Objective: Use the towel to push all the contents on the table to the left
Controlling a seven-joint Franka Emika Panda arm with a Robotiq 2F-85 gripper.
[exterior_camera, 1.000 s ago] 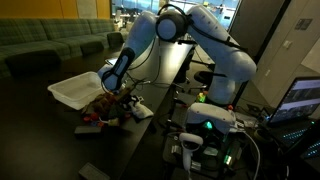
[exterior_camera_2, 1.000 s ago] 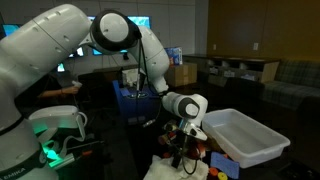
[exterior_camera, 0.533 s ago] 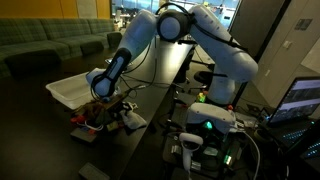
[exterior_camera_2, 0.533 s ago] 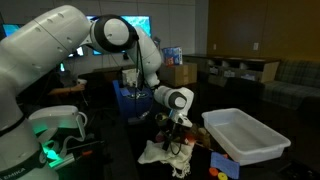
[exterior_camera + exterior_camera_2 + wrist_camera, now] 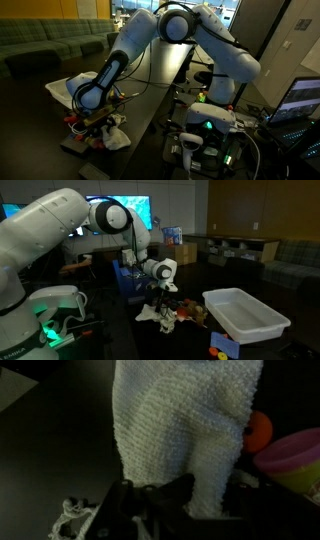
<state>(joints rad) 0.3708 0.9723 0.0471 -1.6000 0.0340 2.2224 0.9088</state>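
My gripper (image 5: 97, 116) is low over the dark table (image 5: 150, 105) and shut on the pale towel (image 5: 116, 136), which trails on the tabletop beside it. In the other exterior view the gripper (image 5: 161, 297) holds the towel (image 5: 157, 316) just left of the small coloured contents (image 5: 190, 308). The contents (image 5: 80, 124) bunch under and beside the gripper. In the wrist view the towel (image 5: 185, 420) fills the middle and runs down between the dark fingers (image 5: 135, 498). An orange ball (image 5: 258, 430) and a pink and green piece (image 5: 290, 458) lie at its right edge.
The white tray (image 5: 63, 87) stands just behind the gripper; it shows at the right in an exterior view (image 5: 246, 315). More coloured pieces (image 5: 222, 346) lie in front of it. A lit control box (image 5: 205, 127) and a screen (image 5: 300, 100) stand to the side.
The gripper has dragged the towel along the table, away from the tray and toward the table's end. The cluster of small items has shifted with it.
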